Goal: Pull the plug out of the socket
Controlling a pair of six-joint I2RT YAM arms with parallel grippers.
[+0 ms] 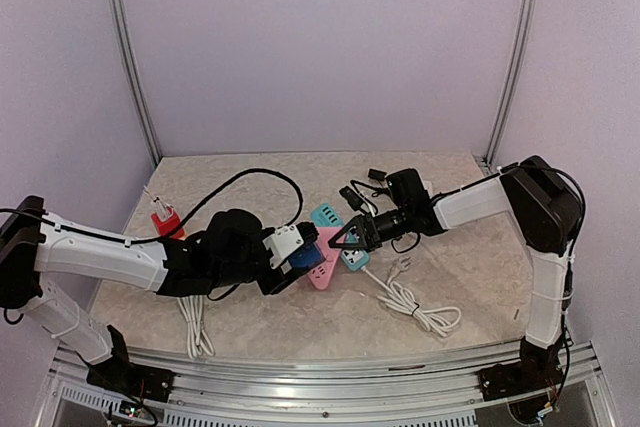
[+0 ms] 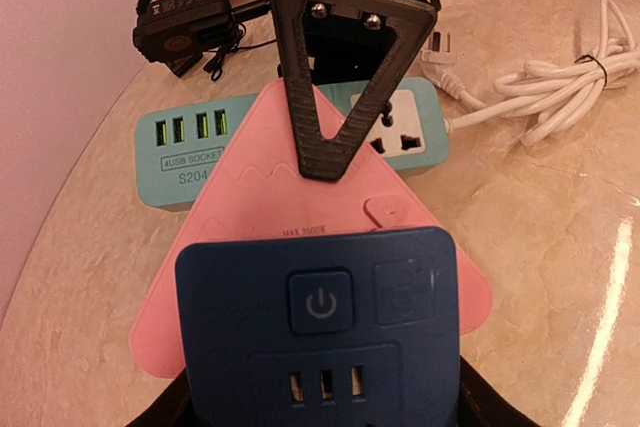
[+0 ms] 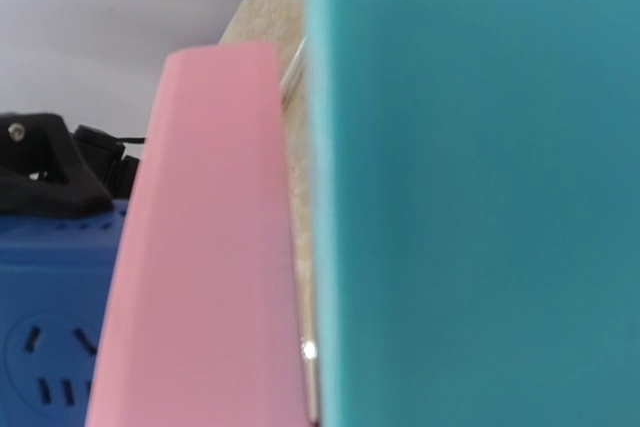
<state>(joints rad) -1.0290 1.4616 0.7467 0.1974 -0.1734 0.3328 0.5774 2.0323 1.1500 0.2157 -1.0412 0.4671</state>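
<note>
The left claw (image 1: 298, 259) stands about half open, and a blue adapter (image 2: 320, 337) fills the gap between its fingers. The dark finger edges show at both lower sides of the block, so the claw is gripping it. A power button and a row of slots face up on the adapter. It lies flat against the face of a pink triangular socket (image 2: 250, 207), whose tip points away from this claw.

The right claw (image 1: 352, 235) meets that tip from the opposite side. One of its black fingers (image 2: 345, 12) lies over the pink tip and a teal power strip (image 2: 190, 162) just behind it. This claw is a little over half open and most likely grips something, though teal and pink fill its own view.

In front of the right claw, a white cable (image 2: 560, 87) lies coiled on the worktop (image 2: 540, 277). A black charger (image 2: 180, 27) sits behind the teal strip.
</note>
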